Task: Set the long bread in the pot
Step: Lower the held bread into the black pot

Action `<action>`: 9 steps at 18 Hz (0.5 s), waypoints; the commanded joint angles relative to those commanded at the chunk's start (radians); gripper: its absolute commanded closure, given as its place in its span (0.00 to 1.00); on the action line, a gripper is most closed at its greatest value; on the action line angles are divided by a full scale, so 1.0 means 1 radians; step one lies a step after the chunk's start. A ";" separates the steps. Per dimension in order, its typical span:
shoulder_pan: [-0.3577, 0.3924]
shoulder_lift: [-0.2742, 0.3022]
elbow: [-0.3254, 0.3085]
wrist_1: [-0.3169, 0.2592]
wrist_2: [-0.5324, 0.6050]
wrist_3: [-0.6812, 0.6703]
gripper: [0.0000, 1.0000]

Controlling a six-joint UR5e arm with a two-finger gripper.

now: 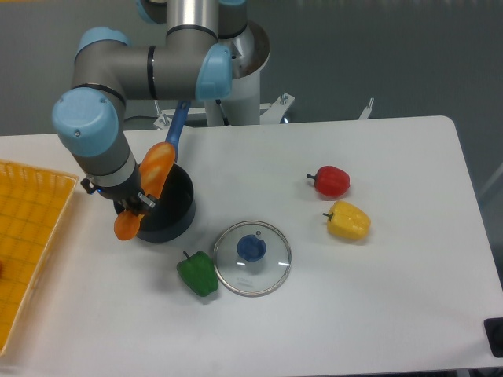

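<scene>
- The long bread [146,188] is held by the gripper [135,206], whose fingers are closed on the loaf near its middle; the jaws themselves are largely hidden under the wrist, so only a clamped hold can be made out.
- The loaf is carried tilted: its upper end is seen over the far left part of the pot [167,208], while its lower end hangs outside the pot's left wall, over the worktop [377,298].
- The pot is placed toward the worktop's left rear, with its long blue handle [176,132] pointing to the rear edge, partly behind the arm.
- Nothing is seen inside the pot, as far as its visible part shows.
- Progress is judged as follows: the pick-up is done and the bread is raised and brought to the pot; the placing itself is not yet done.
- What is judged to be left: the loaf has to be brought fully over the opening, lowered and released. Since the loaf looks about as long as the pot is wide, it may end up leaning on the rim.
- A glass lid [252,258] with a blue knob is seen lying on the worktop nearer the front edge, just beside a green pepper [197,272].
- A red pepper [330,181] and a yellow pepper [348,221] are found toward the right side, well apart from the pot.
- An orange basket [27,236] is seen at the left edge.
</scene>
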 joint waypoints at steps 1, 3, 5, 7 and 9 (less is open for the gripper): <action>0.002 0.000 0.005 0.002 -0.002 -0.002 0.97; 0.006 -0.002 0.017 0.047 -0.014 -0.038 0.97; 0.012 -0.003 0.020 0.107 -0.035 -0.069 0.97; 0.012 -0.009 0.020 0.121 -0.037 -0.071 0.97; 0.012 -0.012 0.022 0.123 -0.037 -0.071 0.97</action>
